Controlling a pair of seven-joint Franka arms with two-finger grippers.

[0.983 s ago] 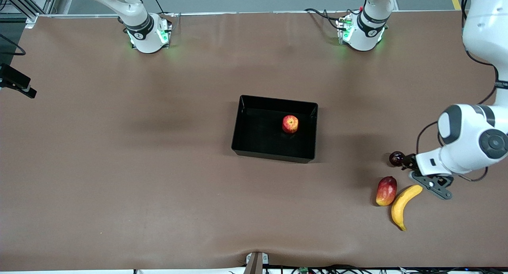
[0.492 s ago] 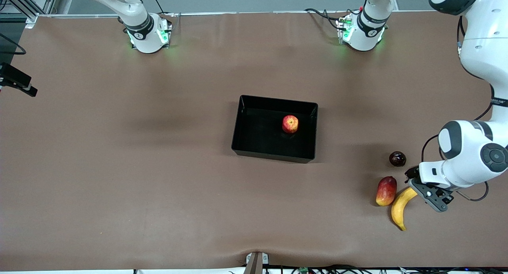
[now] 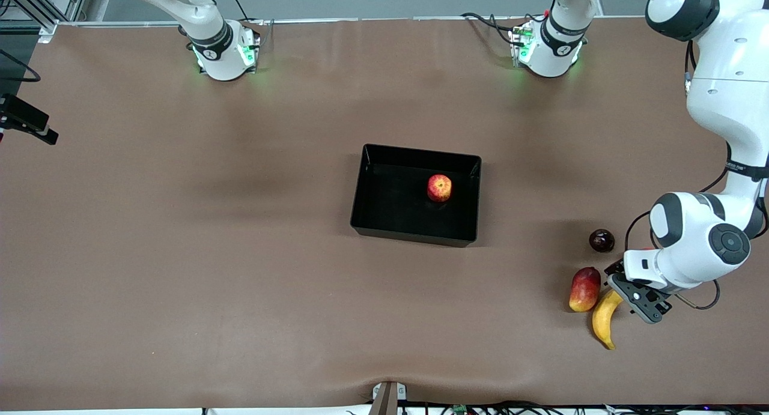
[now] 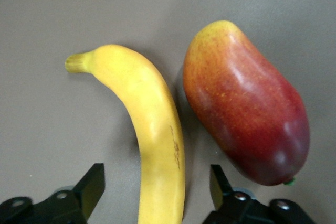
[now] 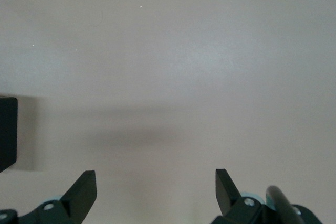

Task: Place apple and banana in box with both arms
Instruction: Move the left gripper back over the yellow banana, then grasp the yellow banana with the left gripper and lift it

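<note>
The apple [image 3: 439,188] lies inside the black box [image 3: 414,237] in the middle of the table. The yellow banana [image 3: 602,322] lies on the table toward the left arm's end, nearer the front camera than the box. My left gripper [image 3: 626,290] is low over the banana's end farthest from the front camera. In the left wrist view it [image 4: 157,178] is open, with one finger on each side of the banana [image 4: 152,124], not touching it. My right gripper [image 5: 156,182] is open and empty over bare table, and at the left edge of the front view.
A red-yellow mango [image 3: 584,289] lies right beside the banana, on the box's side; it also shows in the left wrist view [image 4: 247,103]. A dark round fruit [image 3: 601,240] sits just farther from the front camera. A corner of the box [image 5: 6,129] shows in the right wrist view.
My left gripper has moved from beside the dark round fruit toward the front camera and down over the banana's end. The fruits and the box have not moved.
</note>
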